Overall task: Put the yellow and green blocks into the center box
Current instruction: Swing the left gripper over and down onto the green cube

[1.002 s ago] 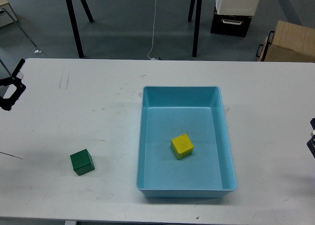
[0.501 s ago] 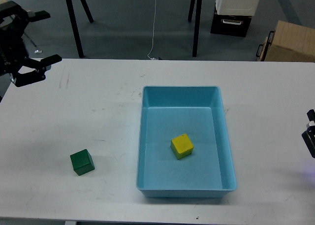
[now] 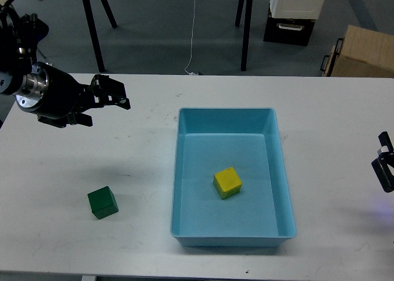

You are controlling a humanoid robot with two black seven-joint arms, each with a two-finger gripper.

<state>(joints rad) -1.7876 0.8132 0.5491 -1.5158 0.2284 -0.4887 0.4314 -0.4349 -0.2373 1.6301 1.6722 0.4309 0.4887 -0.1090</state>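
The green block (image 3: 102, 202) sits on the white table at the front left. The yellow block (image 3: 228, 182) lies inside the light blue box (image 3: 225, 111) at the table's centre. My left gripper (image 3: 103, 106) is above the table at the back left, well beyond the green block and left of the box; its fingers stand apart and hold nothing. My right gripper (image 3: 385, 169) only peeks in at the right edge, too small and cut off to read.
The white table (image 3: 141, 152) ends near the bottom of the view. On the floor beyond its far edge stand black stand legs (image 3: 246, 29), a wooden cabinet (image 3: 360, 53) and a white and black container stack (image 3: 295, 13).
My left arm has swung in from the far left edge toward the right, over the table's back left. The right gripper has crept slightly upward. Both blocks have stayed put.
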